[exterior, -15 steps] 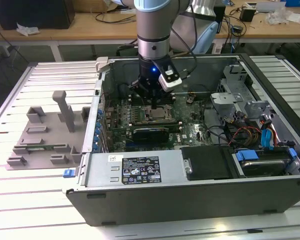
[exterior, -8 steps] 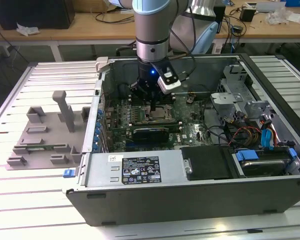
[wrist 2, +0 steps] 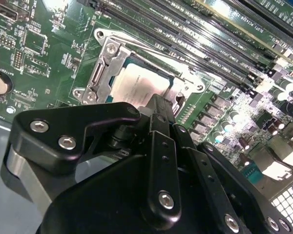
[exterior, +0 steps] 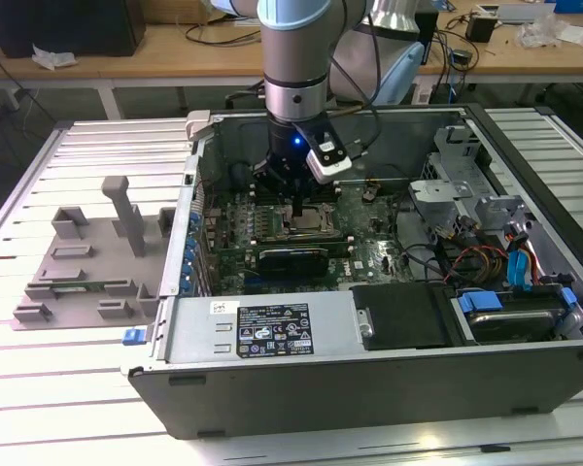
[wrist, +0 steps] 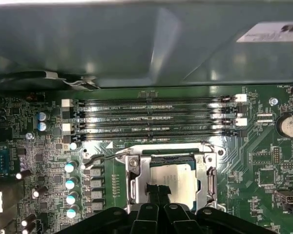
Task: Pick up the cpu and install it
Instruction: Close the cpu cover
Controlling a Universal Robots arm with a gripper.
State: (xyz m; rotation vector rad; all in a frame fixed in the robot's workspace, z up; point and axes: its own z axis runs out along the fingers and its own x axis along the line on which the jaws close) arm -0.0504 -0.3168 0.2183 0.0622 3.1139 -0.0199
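Gripper (exterior: 297, 206) inside the case (exterior: 272, 335), fingers drawn together and holding nothing; cpu (wrist: 179, 176) lies flat in the socket (wrist: 136, 178) directly beneath the fingertips (wrist 2: 158, 105), whether touching cannot be told

Exterior view above case (exterior: 369, 388); both wrist views near socket (wrist: 208, 179) (wrist 2: 100, 73)

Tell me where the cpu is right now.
In both wrist views the cpu lies within the socket frame on the motherboard, beside the memory slots, just under the gripper.
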